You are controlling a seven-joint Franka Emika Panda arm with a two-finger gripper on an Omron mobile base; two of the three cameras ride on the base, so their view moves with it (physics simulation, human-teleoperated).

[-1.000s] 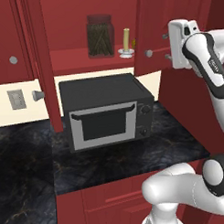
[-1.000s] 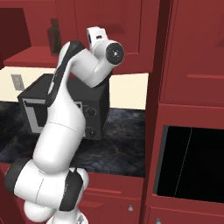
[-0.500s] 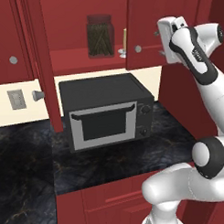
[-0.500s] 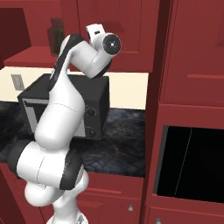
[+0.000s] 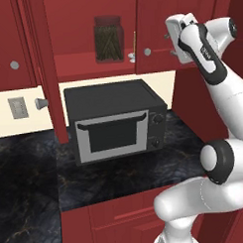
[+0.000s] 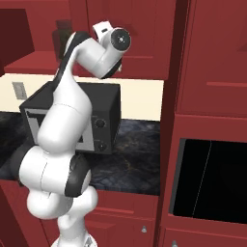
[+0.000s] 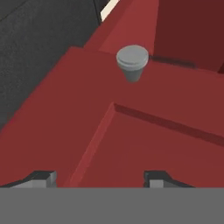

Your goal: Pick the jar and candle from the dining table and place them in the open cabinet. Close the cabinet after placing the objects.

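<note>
Closing the cabinet point(image 5: 91, 60) with both items shelved inside
The jar point(image 5: 109, 38) is standing on the inner shelf, the candle point(image 5: 133, 49) just beside it and half hidden by the right door point(image 5: 175, 30); the gripper point(image 7: 99, 178) is pressing flat against that door panel to the right of its knob point(image 7: 132, 62), jaws apart and gripping nothing. The door is risking a clip on the candle's saucer near the shelf edge, and the flat push is liable to slide off the panel
</note>
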